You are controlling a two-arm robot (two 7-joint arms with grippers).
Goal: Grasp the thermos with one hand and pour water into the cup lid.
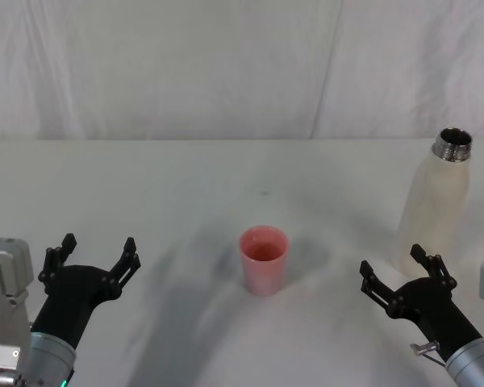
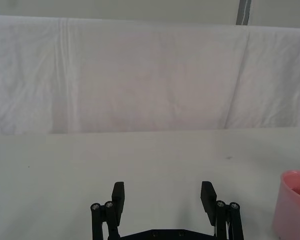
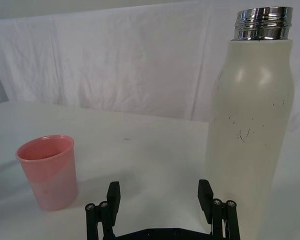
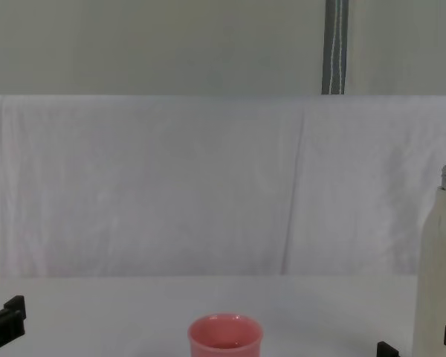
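the thermos (image 1: 436, 205) stands uncapped at the surface's (image 1: 185, 185) right, well apart from the cup lid (image 1: 264, 260). the right gripper (image 1: 399, 278), jaws wide and empty, sits just before it; an off-centre approach could topple it. the left gripper (image 1: 93, 258) waits open.

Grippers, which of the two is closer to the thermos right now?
The right gripper: it sits open just in front of the cream thermos at the table's right. The left gripper, also open, is far across the table beyond the pink cup lid.
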